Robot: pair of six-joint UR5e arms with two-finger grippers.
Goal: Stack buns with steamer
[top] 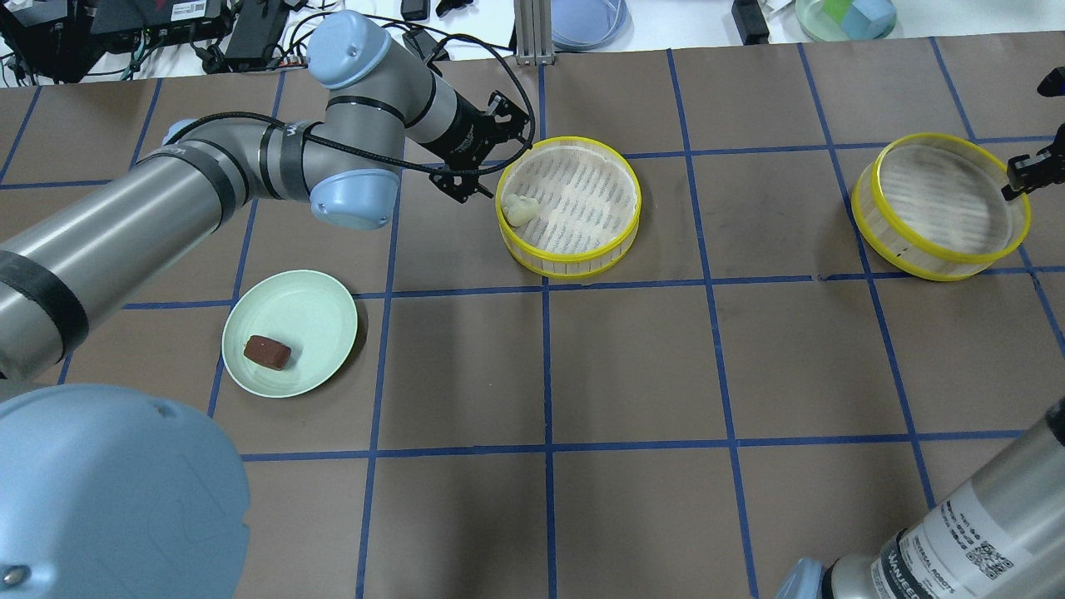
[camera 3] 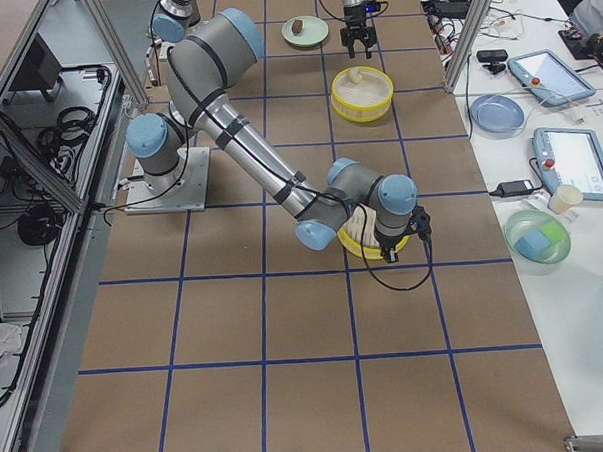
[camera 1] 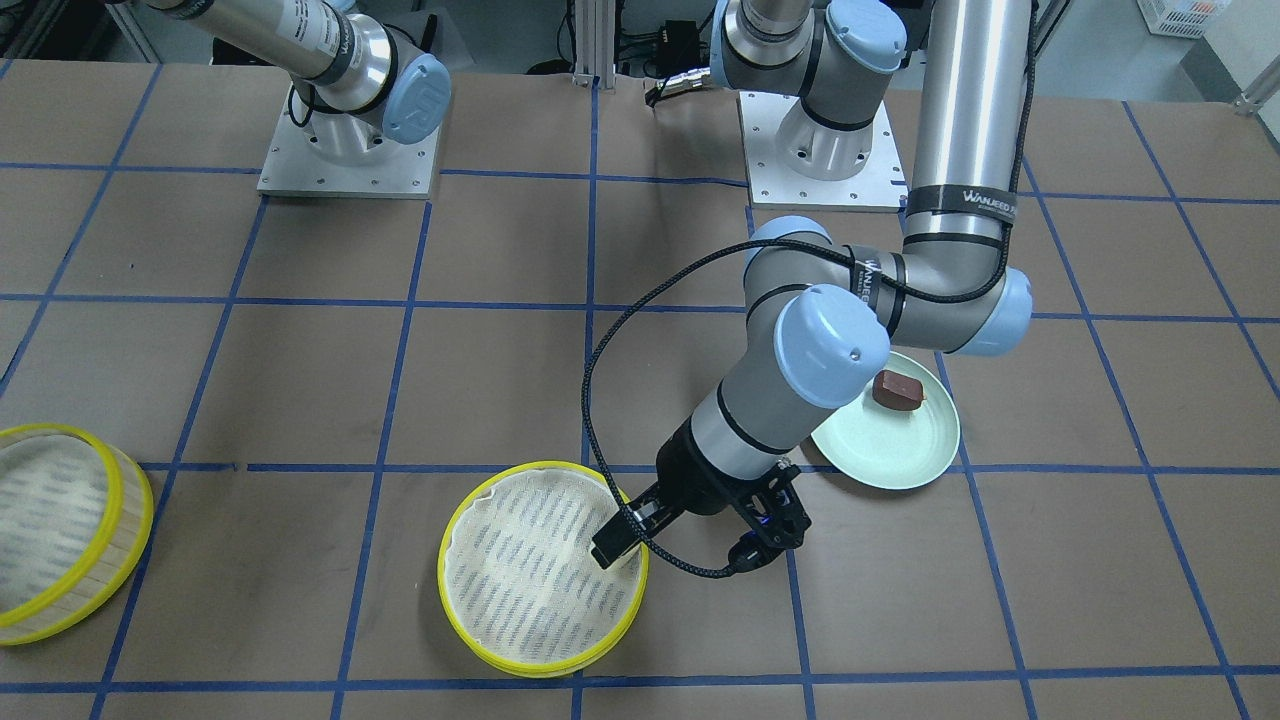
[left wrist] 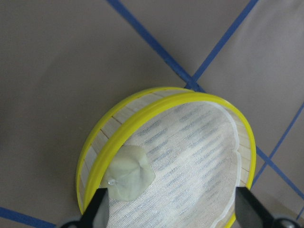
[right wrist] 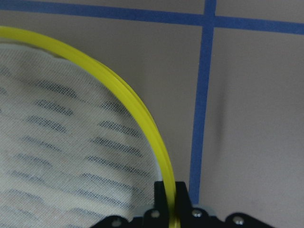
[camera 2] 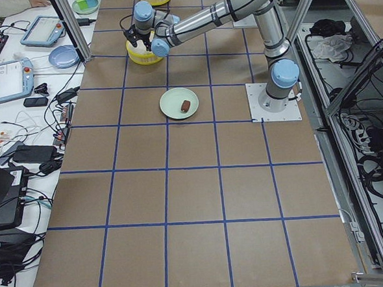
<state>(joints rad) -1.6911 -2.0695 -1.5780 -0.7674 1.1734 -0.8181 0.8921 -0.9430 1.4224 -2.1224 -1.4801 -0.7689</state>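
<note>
The cream-white bun (left wrist: 129, 172) lies on the mesh inside the middle steamer tier (top: 574, 254), close to its rim; it also shows in the overhead view (top: 520, 210). My left gripper (left wrist: 173, 209) is open and empty, hovering just above that bun at the tier's edge (top: 487, 179). The reddish-brown bun (top: 267, 352) lies on the pale green plate (top: 316, 308). The second steamer tier (top: 940, 249) stands at the far right. My right gripper (right wrist: 172, 204) is shut on its yellow rim (right wrist: 118, 90).
The brown table is marked with blue tape squares. The left arm's elbow (camera 1: 830, 340) hangs over the plate's edge (camera 1: 890, 455). The two tiers stand about two squares apart. Bowls and boxes sit beyond the table's far edge (top: 840, 17).
</note>
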